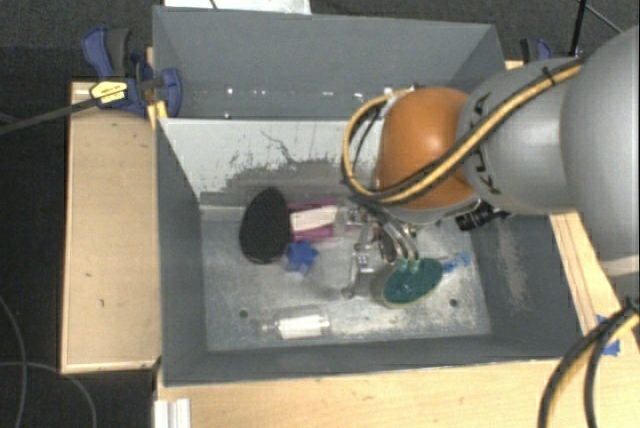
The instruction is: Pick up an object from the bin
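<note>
Claw (362, 266) sits just beside green oval thing (411, 282); whether spread or pressed, unclear.

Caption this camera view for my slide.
Gripper low in the grey bin, between a blue scrap and a rounded green thing.

Gripper (362, 266) low in the bin (330, 66), teal disc (410, 283) just right, black oval (264, 225) and purple box (313, 219) left, white tube (300, 326) near.

The bin (320, 56) holds black oval (264, 226), pink box (313, 219), green disc (410, 283), white tube (300, 326).
</note>
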`<control>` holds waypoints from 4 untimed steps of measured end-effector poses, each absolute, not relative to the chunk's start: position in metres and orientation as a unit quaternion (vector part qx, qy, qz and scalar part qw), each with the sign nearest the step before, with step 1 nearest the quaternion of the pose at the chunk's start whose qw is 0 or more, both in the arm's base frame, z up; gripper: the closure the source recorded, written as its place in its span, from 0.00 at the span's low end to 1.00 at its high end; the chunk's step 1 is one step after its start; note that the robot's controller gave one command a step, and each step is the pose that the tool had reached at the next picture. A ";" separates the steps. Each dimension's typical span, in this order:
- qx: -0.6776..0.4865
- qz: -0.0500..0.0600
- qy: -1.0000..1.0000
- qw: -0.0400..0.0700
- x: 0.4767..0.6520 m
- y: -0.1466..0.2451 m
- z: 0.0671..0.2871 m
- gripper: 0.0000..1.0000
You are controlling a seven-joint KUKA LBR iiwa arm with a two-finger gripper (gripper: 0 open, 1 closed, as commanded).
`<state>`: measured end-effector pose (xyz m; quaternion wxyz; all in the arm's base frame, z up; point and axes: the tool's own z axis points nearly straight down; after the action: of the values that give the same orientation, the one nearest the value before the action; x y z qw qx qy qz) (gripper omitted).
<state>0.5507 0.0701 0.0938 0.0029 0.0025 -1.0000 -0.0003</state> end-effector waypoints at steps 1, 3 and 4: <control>-0.007 -0.002 -1.000 0.000 0.532 0.139 0.090 0.00; -0.024 -0.001 -1.000 -0.004 0.568 0.155 0.074 1.00; -0.018 -0.002 -1.000 0.001 0.503 0.218 0.078 1.00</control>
<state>0.5026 0.2179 0.0777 0.0008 -0.0177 -0.9998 -0.0020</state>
